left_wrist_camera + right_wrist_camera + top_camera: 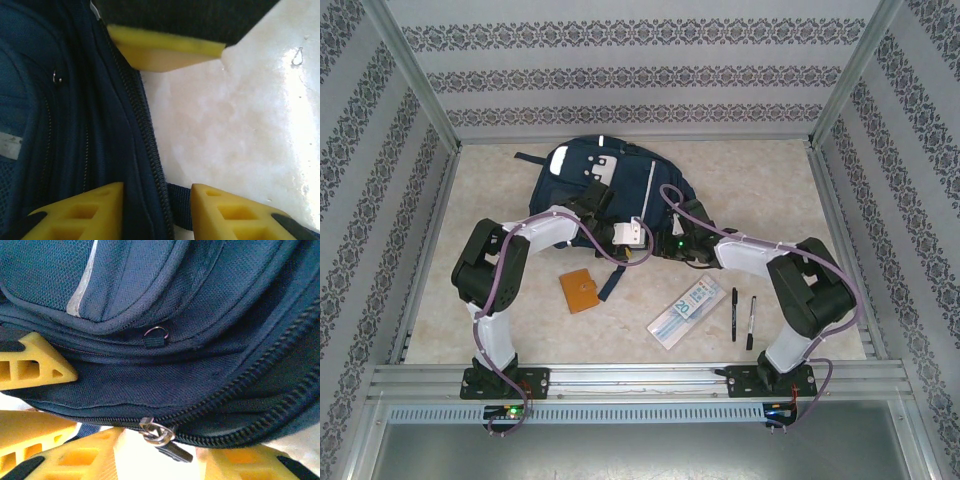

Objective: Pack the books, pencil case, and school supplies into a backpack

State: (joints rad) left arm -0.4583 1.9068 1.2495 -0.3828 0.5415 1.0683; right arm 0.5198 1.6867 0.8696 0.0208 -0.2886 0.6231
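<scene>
The navy backpack (pixel 600 180) lies at the back middle of the table. Both grippers meet at its near edge. My left gripper (pixel 632 240) (pixel 157 210) has its yellow fingers open around the zipper edge and a strap, and fabric fills the gap. My right gripper (pixel 670 246) (pixel 160 462) stands open, with the metal zipper pull (pixel 161 434) loose between its fingers; the zipper is partly undone to the pull's right. An orange notebook (pixel 578 290), the pale pencil case (pixel 687 312) and a black pen and a white pen with black ends lie on the table nearer the arms.
The table (pixel 770 190) is walled by patterned panels on three sides, with a metal rail (pixel 640 380) along the near edge. Bare surface shows left and right of the backpack. A finger (pixel 160 50) of the right gripper pokes in at the top of the left wrist view.
</scene>
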